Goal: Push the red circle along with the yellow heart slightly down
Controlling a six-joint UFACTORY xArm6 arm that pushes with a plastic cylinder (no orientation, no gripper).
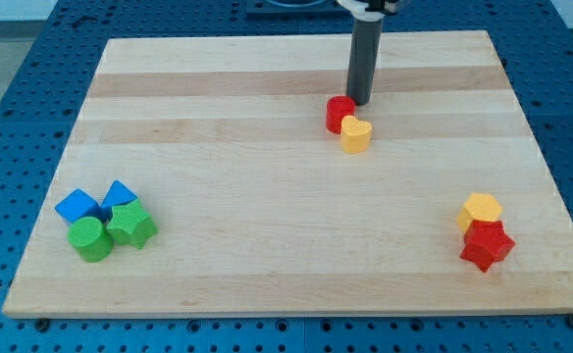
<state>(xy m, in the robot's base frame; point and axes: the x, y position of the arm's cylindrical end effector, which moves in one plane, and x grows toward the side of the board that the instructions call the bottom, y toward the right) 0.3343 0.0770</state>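
Note:
The red circle (338, 112) lies near the top middle of the wooden board, touching the yellow heart (356, 134), which sits just below and to its right. My tip (359, 103) stands right beside the red circle, at its upper right edge, and just above the yellow heart. The dark rod rises straight up from there to the view's top.
A yellow hexagon (481, 210) and a red star (487, 245) sit together at the lower right. Two blue blocks (78, 207) (120, 194), a green cylinder (91, 239) and a green star (131, 226) cluster at the lower left. The board (286, 196) rests on a blue perforated table.

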